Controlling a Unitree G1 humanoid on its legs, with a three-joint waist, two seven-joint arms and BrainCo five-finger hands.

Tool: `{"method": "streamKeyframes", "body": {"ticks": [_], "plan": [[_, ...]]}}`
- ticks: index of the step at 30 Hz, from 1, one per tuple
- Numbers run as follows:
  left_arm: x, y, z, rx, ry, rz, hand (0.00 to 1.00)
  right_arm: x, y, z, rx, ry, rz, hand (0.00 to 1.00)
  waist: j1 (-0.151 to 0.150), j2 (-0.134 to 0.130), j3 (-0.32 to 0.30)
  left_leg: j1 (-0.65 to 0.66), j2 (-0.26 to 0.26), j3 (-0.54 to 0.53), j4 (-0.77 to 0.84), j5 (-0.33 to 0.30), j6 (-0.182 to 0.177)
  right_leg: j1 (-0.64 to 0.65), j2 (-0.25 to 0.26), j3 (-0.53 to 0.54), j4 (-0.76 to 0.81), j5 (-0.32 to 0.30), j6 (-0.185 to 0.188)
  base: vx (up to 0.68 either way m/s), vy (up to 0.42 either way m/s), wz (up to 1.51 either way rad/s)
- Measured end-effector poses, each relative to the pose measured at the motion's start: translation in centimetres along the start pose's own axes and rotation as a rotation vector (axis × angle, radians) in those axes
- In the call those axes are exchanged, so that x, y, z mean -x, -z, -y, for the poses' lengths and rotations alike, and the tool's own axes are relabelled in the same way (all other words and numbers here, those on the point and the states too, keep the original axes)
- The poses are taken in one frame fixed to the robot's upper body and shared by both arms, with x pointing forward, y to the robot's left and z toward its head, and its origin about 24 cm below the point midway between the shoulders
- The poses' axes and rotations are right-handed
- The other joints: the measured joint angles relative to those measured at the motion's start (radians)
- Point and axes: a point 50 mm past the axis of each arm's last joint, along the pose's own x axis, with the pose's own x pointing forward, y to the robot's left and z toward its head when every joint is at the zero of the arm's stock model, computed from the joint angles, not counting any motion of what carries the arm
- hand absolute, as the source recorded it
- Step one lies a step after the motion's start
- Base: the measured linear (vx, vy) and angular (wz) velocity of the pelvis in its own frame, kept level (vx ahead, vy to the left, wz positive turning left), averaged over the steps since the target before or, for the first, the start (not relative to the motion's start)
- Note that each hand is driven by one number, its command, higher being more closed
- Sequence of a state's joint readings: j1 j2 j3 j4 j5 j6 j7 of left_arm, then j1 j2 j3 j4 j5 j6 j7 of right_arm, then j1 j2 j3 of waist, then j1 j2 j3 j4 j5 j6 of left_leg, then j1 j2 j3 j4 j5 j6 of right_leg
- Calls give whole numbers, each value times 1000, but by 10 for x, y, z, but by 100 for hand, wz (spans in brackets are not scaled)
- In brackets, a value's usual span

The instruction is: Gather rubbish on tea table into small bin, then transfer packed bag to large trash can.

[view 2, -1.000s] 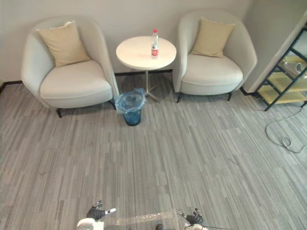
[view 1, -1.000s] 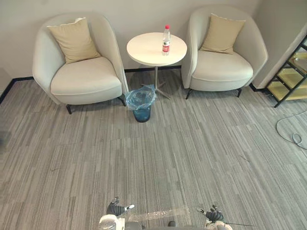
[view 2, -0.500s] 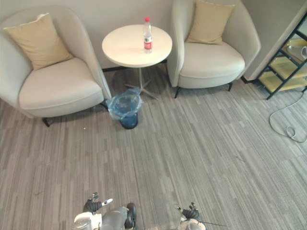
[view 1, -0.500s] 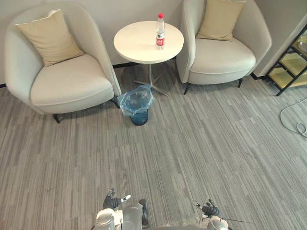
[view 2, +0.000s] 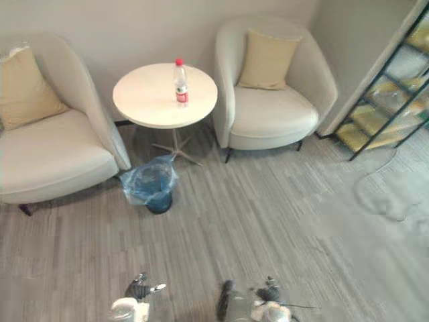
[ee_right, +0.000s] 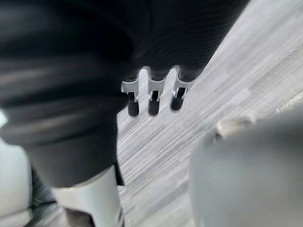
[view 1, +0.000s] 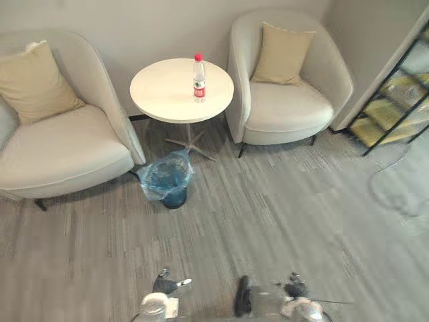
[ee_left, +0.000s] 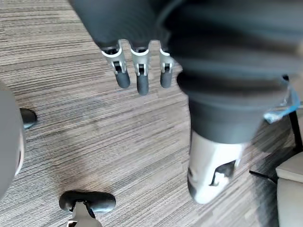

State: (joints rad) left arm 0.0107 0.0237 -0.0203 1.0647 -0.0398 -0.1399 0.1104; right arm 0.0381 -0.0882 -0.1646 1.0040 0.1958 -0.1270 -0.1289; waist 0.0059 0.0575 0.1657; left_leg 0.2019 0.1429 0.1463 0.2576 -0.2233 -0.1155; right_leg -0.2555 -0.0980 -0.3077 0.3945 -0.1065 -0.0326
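Note:
A clear plastic bottle (view 1: 198, 78) with a red cap and red label stands upright on the round white tea table (view 1: 161, 94) between two armchairs. A small dark bin lined with a blue plastic bag (view 1: 165, 180) sits on the floor by the table's foot. My left hand (view 1: 163, 284) and right hand (view 1: 295, 288) hang low at the near edge, far from the table. Both are open with relaxed straight fingers (ee_left: 138, 71) (ee_right: 152, 97) and hold nothing.
A cream armchair with a tan cushion (view 1: 60, 147) stands left of the table, another (view 1: 285, 87) to its right. A black-framed shelf with yellow boards (view 1: 395, 94) is at the far right. Grey striped carpet (view 1: 281, 215) lies between me and the table.
The whole picture has shifted: the camera has moved and turned, so the table and bin now sit left of centre. Both hands still hang low and open.

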Motion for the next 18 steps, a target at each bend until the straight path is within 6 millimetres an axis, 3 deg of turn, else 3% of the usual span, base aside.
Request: {"method": "streamKeyframes", "body": {"ticks": [1, 3, 5, 6, 7, 9, 10, 11, 12, 13, 14, 15, 17, 18], "plan": [[0, 0, 1, 8, 1, 0, 0, 0, 0, 0, -2, 0, 1, 0, -3, 5, 7, -36, 18, -17, 104, 5, -9, 32, 14, -4, -17, -10, -5, 333, -235, 13], [-1, -11, -1, 46, -15, 46, 0, 2, 3, -6, 10, -20, -3, 0, 10, -7, 30, -224, 93, -58, 592, 82, -25, 180, 58, -9, -103, -47, -30, 358, -215, -1], [-1, -18, -2, 51, -16, 80, 0, 3, 4, -9, 0, -21, -8, 0, 27, -12, 34, -333, 108, -40, 731, 31, -9, 255, 72, -3, -139, -63, -38, 231, -97, -22], [-1, -22, -1, 51, -13, 98, 0, 3, 5, -11, -7, -23, -10, 0, 34, -19, 31, -387, 98, -9, 700, 8, 15, 291, 73, 7, -170, -66, -32, 215, -90, -28], [-1, -22, 0, 48, -11, 100, 0, 3, 5, -12, -10, -23, -11, 0, 37, -20, 31, -409, 88, 3, 663, -1, 18, 300, 73, 12, -181, -64, -25, 266, -40, -37], [-1, -27, 1, 49, -7, 120, 0, 2, 3, -17, -19, -32, -7, 0, 56, -19, 31, -450, 18, 22, 366, -9, 31, 329, 70, 56, -233, -58, 1, 290, 44, -50], [-2, -28, 1, 49, -7, 122, 0, 2, 3, -17, -19, -33, -7, 0, 57, -19, 31, -449, 1, 21, 300, -2, 36, 335, 67, 66, -237, -61, 6, 279, 100, -47], [-1, -26, 1, 47, -6, 117, 0, 2, 3, -18, -18, -34, -8, 0, 57, -19, 31, -438, -42, 3, 134, 39, 40, 354, 61, 88, -248, -68, 21, 307, 130, -34], [-1, -26, 1, 45, -5, 115, 0, 2, 3, -17, -18, -33, -9, 0, 57, -18, 31, -427, -54, -3, 74, 65, 40, 359, 60, 97, -252, -72, 29, 383, 171, -64], [-2, -25, -1, 34, -9, 112, 0, 2, 4, -19, -15, -35, -18, 0, 74, -26, 27, -387, -79, 2, 13, 158, 77, 373, 52, 147, -261, -81, 47, 405, 156, -55], [-2, -24, -5, 28, -16, 108, 0, 3, 6, -23, -11, -48, -23, 0, 75, -45, 22, -374, -92, 16, 1, 157, 84, 383, 41, 164, -281, -77, 53, 486, 161, -64], [-3, -26, -12, 15, -30, 113, 0, 5, 11, -27, -10, -61, -37, 0, 77, -74, 22, -384, -104, 38, 53, 104, 112, 402, 20, 185, -312, -72, 66, 476, 150, -29], [-3, -25, -16, 8, -34, 108, 0, 4, 11, -26, -5, -60, -43, 0, 80, -78, 20, -379, -107, 45, 91, 67, 122, 403, 8, 199, -277, -81, 81, 336, 135, -27], [-3, -21, -15, 4, -31, 91, 0, 4, 11, -23, 8, -58, -41, 0, 80, -72, 18, -333, -113, 54, 80, 31, 132, 358, -2, 222, -127, -102, 113, 296, 144, -31]]}}
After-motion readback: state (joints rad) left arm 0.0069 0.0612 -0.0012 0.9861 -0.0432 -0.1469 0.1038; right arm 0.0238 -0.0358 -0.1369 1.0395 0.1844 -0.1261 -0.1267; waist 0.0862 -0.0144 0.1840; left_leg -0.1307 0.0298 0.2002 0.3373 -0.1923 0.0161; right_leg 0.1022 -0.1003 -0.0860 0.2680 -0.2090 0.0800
